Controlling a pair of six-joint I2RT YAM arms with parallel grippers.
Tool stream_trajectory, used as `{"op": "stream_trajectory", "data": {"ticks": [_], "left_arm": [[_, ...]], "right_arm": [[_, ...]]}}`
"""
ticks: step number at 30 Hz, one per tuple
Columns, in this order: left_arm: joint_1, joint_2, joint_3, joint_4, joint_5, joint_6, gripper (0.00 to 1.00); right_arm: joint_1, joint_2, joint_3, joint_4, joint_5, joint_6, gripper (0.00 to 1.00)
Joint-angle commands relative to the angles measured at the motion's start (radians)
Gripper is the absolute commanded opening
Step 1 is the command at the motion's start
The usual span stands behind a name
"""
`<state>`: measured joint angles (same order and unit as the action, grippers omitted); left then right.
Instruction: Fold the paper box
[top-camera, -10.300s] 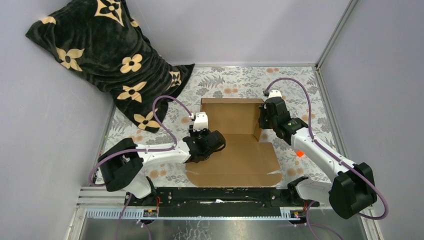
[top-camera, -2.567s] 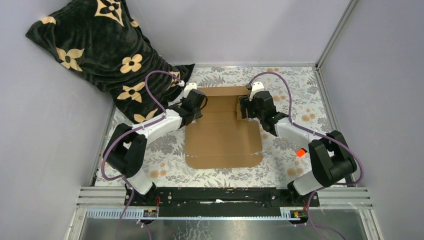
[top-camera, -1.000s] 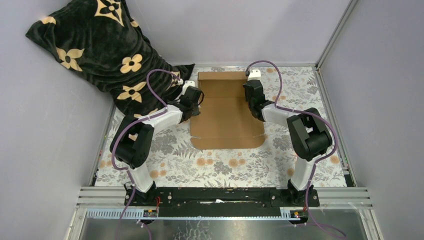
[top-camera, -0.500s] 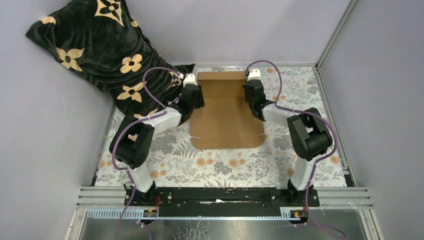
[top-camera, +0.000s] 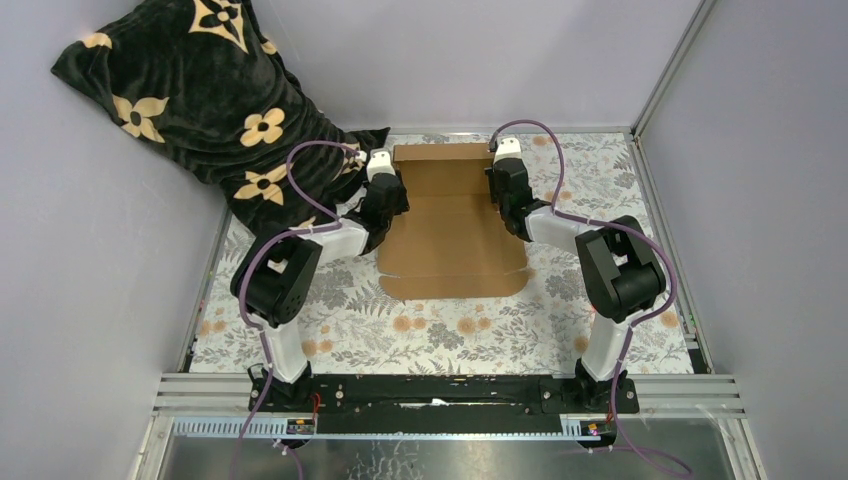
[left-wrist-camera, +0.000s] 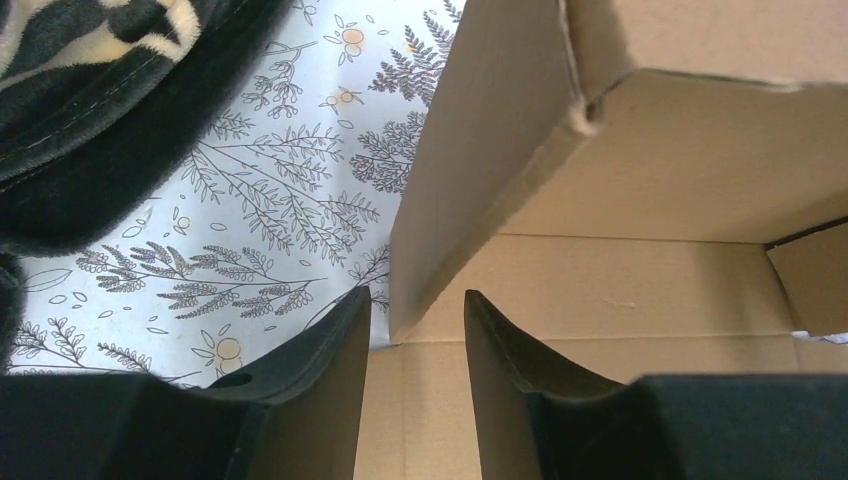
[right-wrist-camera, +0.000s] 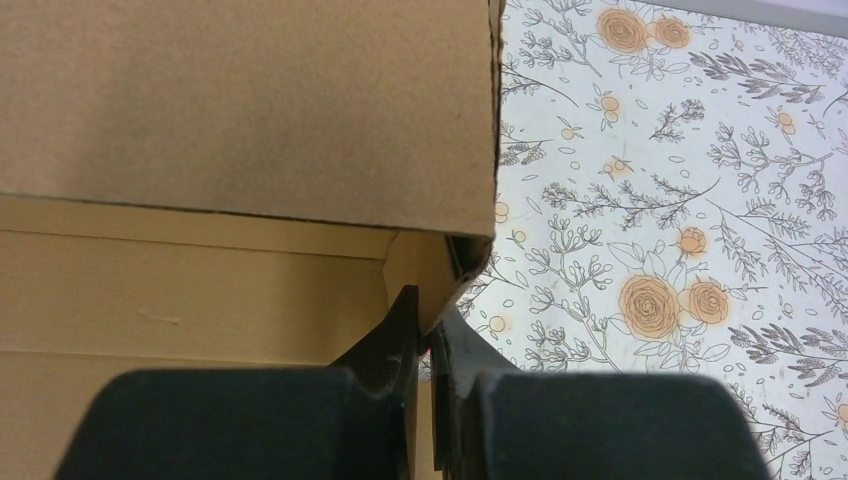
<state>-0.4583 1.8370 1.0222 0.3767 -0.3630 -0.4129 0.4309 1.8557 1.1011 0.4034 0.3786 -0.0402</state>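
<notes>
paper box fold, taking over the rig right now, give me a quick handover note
Left gripper: open, jaws astride the raised left wall.
Right gripper: shut, pinching a cardboard flap at the right far corner.
Paper box: at the far end of the table, between both arms.
Done: back and left walls stand up.
Left: near panel lies flat; probably fold it over and tuck.

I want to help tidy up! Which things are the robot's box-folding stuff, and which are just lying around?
For the job: paper box; left gripper, open astride its left wall; right gripper, pinching its right wall.
Just lying about: black flowered blanket; flowery tablecloth.
</notes>
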Motion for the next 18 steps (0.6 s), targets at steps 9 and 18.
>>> {"op": "stream_trajectory", "data": {"ticks": [9, 18], "left_arm": [[-0.005, 0.065, 0.053, 0.108, -0.036, 0.041, 0.44], [-0.004, 0.073, 0.061, 0.116, -0.023, 0.054, 0.43]], "right_arm": [[0.002, 0.016, -0.045, 0.099, -0.079, -0.006, 0.14], [0.000, 0.102, 0.013, 0.120, -0.047, -0.002, 0.10]]}}
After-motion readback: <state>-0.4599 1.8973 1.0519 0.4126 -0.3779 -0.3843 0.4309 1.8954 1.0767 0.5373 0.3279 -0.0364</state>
